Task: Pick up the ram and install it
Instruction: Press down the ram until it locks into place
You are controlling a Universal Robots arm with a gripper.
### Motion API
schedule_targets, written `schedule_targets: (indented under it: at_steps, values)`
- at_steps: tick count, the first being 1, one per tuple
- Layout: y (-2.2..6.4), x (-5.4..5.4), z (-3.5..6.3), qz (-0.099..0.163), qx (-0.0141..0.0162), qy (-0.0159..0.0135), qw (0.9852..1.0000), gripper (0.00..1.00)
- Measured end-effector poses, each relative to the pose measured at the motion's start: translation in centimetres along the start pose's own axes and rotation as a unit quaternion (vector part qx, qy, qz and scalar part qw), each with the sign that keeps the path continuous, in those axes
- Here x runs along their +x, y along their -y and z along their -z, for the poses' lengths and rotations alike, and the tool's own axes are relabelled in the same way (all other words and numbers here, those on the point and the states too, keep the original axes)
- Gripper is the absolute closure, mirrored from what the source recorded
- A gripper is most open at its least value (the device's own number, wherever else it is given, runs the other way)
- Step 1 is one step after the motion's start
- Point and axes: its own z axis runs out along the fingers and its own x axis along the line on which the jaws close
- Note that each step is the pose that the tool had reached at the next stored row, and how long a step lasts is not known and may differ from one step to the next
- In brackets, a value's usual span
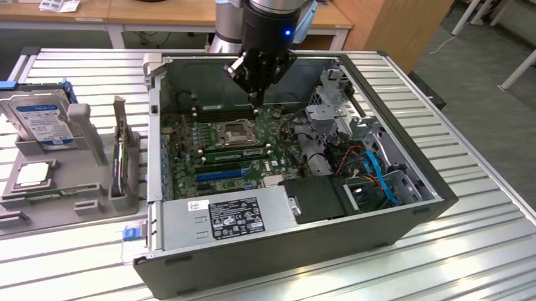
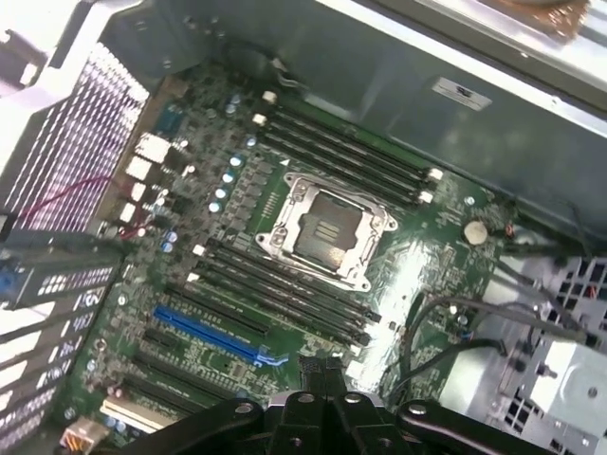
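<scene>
My gripper (image 1: 255, 95) hangs inside the open computer case (image 1: 418, 182), above the back of the motherboard (image 1: 226, 147), and its fingers are shut with nothing between them. In the wrist view the dark fingers (image 2: 321, 377) point down at the black memory slots (image 2: 280, 289) beside the CPU socket (image 2: 327, 230). A second pair of slots (image 2: 346, 152) runs on the socket's other side. The ram (image 1: 52, 190), a long thin green stick, appears to lie in the front groove of the grey tray (image 1: 17, 216) at the exterior view's left, far from the gripper.
The tray also holds a blue-labelled hard drive (image 1: 40, 119), a square silver CPU chip (image 1: 34, 174) and a long card standing on edge (image 1: 123, 147). Inside the case are a labelled power supply (image 1: 230, 216), blue and red cables (image 1: 377, 172) and a drive cage (image 1: 331, 106).
</scene>
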Motion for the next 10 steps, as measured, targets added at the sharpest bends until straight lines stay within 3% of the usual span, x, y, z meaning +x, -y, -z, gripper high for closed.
schedule_targets:
  at_steps: [5,10]
  values:
    - [0.00,0.00,-0.04,-0.039,0.0009,0.0021,0.9993,0.90]
    - [0.00,0.00,-0.08,-0.077,0.0020,0.0041,0.9971,0.90]
